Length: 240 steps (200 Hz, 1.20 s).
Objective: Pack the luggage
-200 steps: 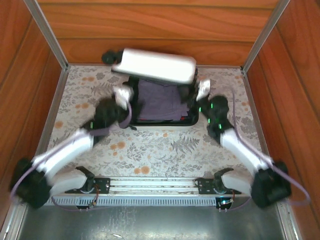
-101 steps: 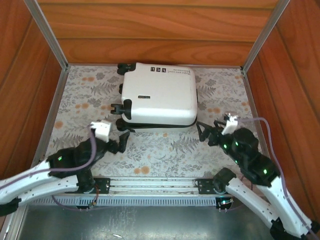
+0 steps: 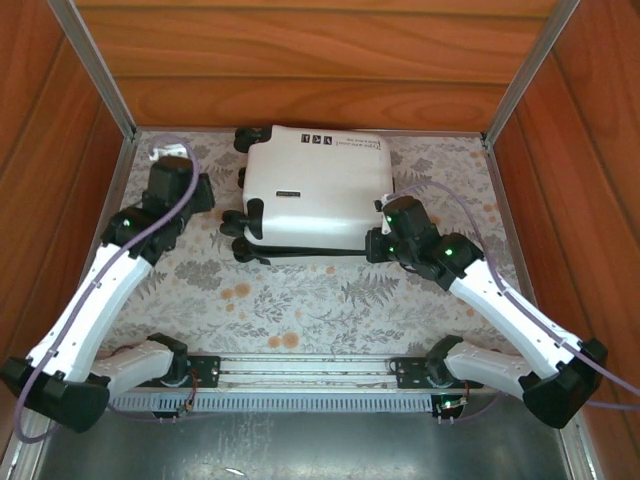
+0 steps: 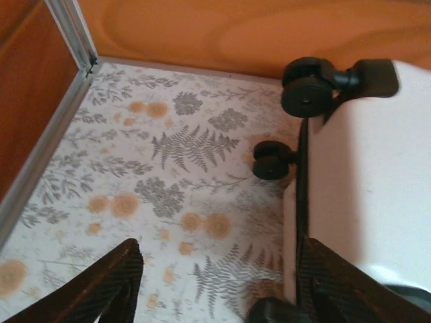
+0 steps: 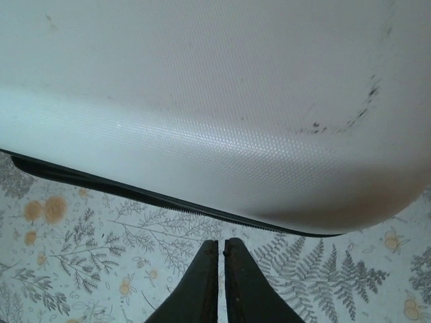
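While the one luggage (image 3: 318, 195) lies closed, left claw (image 4: 219, 286) gapes, right claw (image 5: 221, 269) pinches nothing.

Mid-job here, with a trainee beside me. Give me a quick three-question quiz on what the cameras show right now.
1. True or false: the luggage lies closed on the mat.
2. The right gripper is: A) shut, empty; B) shut on a shirt; C) wide open.
3. Fill in: the side of the luggage nearest the open left gripper carries its ___.
Key: 1 true; 2 A; 3 wheels.
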Each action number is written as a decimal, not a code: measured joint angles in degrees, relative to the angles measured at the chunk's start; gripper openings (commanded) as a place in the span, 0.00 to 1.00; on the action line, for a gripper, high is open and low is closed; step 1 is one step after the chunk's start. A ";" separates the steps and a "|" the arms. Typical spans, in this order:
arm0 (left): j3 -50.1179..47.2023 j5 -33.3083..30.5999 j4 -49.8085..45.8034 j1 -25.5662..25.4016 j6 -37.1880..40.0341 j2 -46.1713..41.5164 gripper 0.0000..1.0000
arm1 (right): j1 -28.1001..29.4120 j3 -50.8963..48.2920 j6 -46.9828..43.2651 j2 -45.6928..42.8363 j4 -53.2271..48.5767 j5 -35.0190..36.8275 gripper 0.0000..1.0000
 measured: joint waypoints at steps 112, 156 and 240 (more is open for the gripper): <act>-1.60 27.98 1.38 -0.52 -2.12 18.67 0.31 | -13.86 -3.93 1.31 10.99 2.58 -3.02 0.06; -7.82 28.50 8.79 -11.13 -10.64 18.23 0.31 | -22.45 1.42 -2.80 19.41 9.14 -3.45 0.06; 6.43 24.06 23.69 -34.21 -24.04 40.50 0.60 | -27.82 35.56 -13.62 48.28 10.49 -11.28 0.52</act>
